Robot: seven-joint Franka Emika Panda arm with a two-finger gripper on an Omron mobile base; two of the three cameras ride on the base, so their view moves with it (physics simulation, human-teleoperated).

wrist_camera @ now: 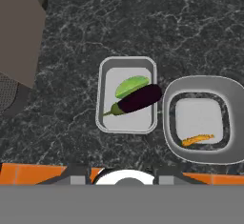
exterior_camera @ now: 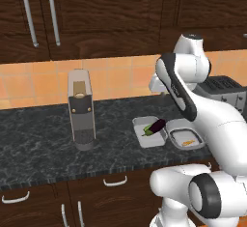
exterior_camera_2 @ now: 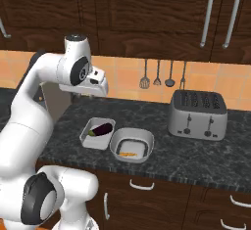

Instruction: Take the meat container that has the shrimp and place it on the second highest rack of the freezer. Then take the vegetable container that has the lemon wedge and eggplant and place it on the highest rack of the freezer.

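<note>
Two shallow grey trays sit side by side on the dark counter. The vegetable container (wrist_camera: 134, 121) (exterior_camera: 150, 140) (exterior_camera_2: 93, 141) holds the dark purple eggplant (wrist_camera: 139, 99) (exterior_camera: 157, 125) (exterior_camera_2: 102, 129) and the lemon wedge (wrist_camera: 131, 86). To its right, the meat container (wrist_camera: 202, 81) (exterior_camera: 179, 133) (exterior_camera_2: 142, 137) holds the orange shrimp (wrist_camera: 197, 140) (exterior_camera_2: 128, 153) (exterior_camera: 188, 143). My gripper (wrist_camera: 123, 174) (exterior_camera_2: 93, 93) hovers high above both trays and points down. Its fingers stand apart with nothing between them. The freezer is out of view.
A grey coffee machine (exterior_camera: 81, 110) (wrist_camera: 16, 32) stands to the left of the trays. A steel toaster (exterior_camera_2: 197, 112) (exterior_camera: 224, 88) stands to their right. Utensils (exterior_camera_2: 157, 75) hang on the tiled wall. Dark wood cabinets run above and below the counter.
</note>
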